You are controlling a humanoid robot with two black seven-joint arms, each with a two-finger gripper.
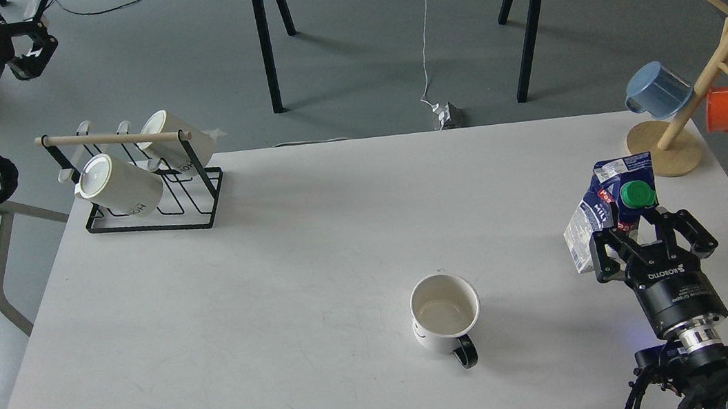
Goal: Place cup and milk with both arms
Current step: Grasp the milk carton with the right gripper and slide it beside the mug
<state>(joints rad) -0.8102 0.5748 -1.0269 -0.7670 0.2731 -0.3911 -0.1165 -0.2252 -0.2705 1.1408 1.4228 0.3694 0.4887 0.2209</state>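
The cup [445,313], a squat white mug with a black handle pointing toward me, stands upright on the white table [313,238], right of its middle and near the front. The milk [600,214], a blue and white carton with a green cap, is upright and slightly tilted at the right side of the table. My right gripper [645,232] is shut on its lower part from the near side. My left gripper [31,37] is open and empty, high at the far left, off the table.
A black wire rack [148,203] with two white mugs stands at the table's back left corner. A wooden mug tree [680,117] with a blue and an orange mug stands at the back right corner, just behind the milk.
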